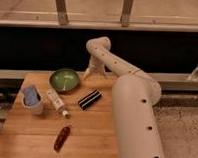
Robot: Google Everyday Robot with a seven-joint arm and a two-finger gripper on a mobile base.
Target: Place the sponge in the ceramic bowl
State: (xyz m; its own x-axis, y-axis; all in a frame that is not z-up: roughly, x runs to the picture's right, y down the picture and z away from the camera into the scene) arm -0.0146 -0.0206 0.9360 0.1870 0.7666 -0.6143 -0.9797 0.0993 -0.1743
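The sponge (29,94), a small blue-lavender block, rests on top of a pale cup (34,106) at the left of the wooden table (89,138). The ceramic bowl (64,80) is green and glossy and stands at the back of the table, right of the sponge. It looks to hold nothing. My gripper (89,74) hangs from the white arm (127,90) just right of the bowl's rim, near the table's back edge and far from the sponge.
A black ribbed block (90,99) lies in front of the gripper. A white tube (57,101) lies between the cup and the block. A reddish-brown oblong item (62,137) lies near the front. A dark rail wall (44,50) runs behind the table.
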